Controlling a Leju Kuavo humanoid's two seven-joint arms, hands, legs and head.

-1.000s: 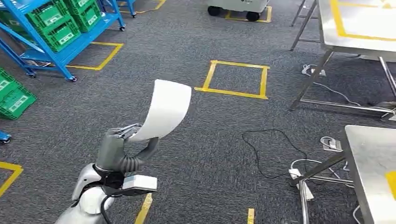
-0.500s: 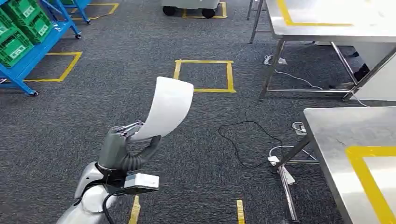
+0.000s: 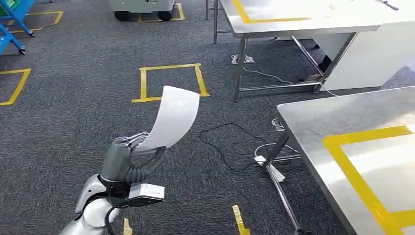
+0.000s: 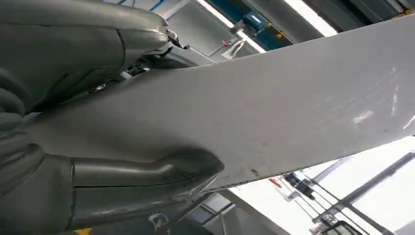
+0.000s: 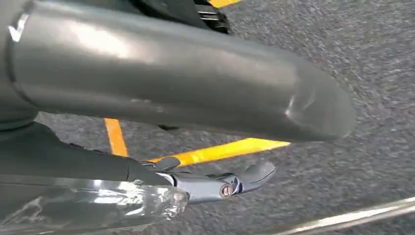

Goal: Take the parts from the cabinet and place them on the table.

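Note:
My left hand [image 3: 125, 159] is raised in front of me and grips the lower edge of a white curved sheet part [image 3: 171, 117], which stands up and bends to the right over the carpet. The left wrist view shows the same part [image 4: 274, 107] up close, clamped between the grey thumb and the fingers of the hand [image 4: 58, 161]. A steel table [image 3: 313, 117] with a yellow tape outline stands to my right, apart from the part. My right hand [image 5: 171, 98] hangs above the carpet, its fingers [image 5: 235, 183] apart and holding nothing.
A second steel table [image 3: 293, 22] stands at the back right. Black and white cables [image 3: 230, 147] lie on the carpet by the near table's leg. A yellow tape square [image 3: 169, 81] marks the floor ahead. A wheeled cart [image 3: 142, 7] and a blue rack [image 3: 12, 19] stand far back.
The camera has turned to the right: the blue racks with green crates slid off to the left and the near steel table grew large on the right. My left hand still holds the white part.

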